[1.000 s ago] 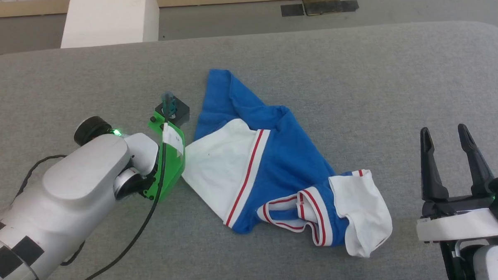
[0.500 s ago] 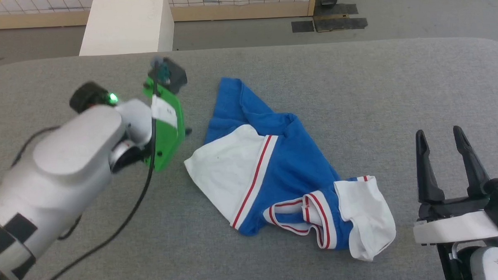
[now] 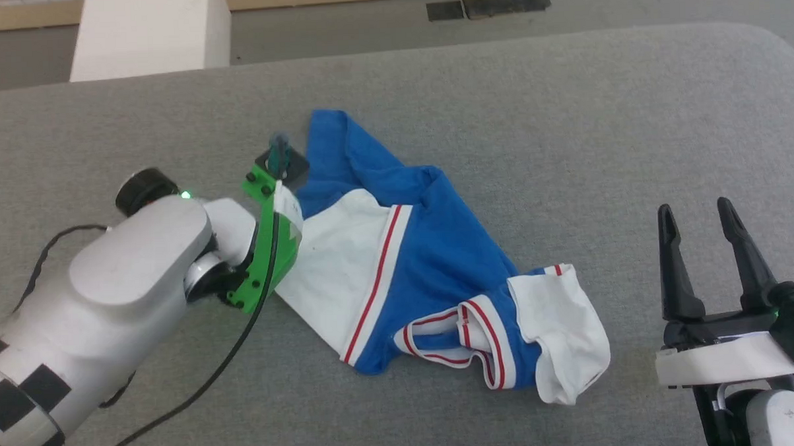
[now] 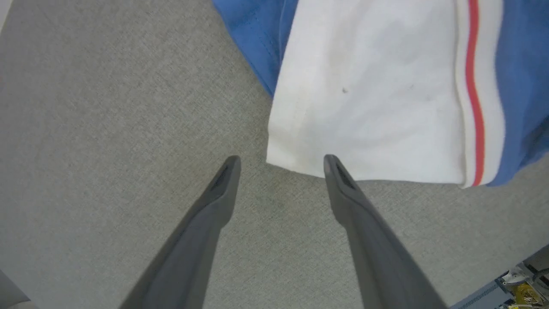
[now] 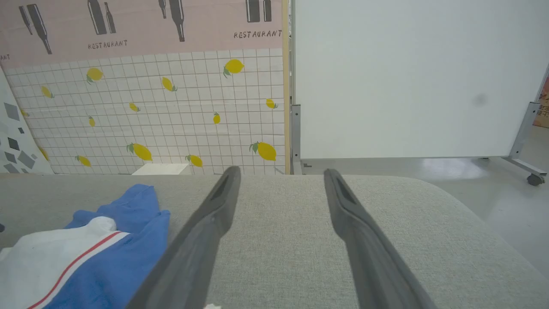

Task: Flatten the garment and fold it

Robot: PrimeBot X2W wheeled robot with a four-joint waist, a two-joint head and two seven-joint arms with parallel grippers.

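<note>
Lying crumpled near the middle of the grey padded surface (image 3: 565, 111), the garment (image 3: 451, 261) is seen as a royal-blue shirt with white sleeves and red-and-white striped trim. One white sleeve (image 3: 336, 271) is spread fairly flat at the left side of the heap. The other sleeve is bunched at the near right end, just beside a loop of striped trim. A blue corner is drawn out toward the far side.

A pale forearm is brought in from the near left. In the head view the green bracket (image 3: 266, 260) at its wrist is set over the left edge of the white sleeve, and a black cable (image 3: 198, 388) is trailed from it across the surface.

The left pincer (image 4: 279, 161) is shown in the left wrist view with its two dark fingers spread wide, and nothing is held between them. One fingertip is placed at the near edge of the white sleeve; whether cloth is actually touched cannot be told from this angle.

The right pincer (image 3: 694, 209) is kept at the near right, well apart from the garment. Its fingers are pointed toward the far side and set wide, and nothing is gripped. Beyond the far edge of the surface a tiled wall (image 5: 171, 120) printed with lemons can be seen.
</note>
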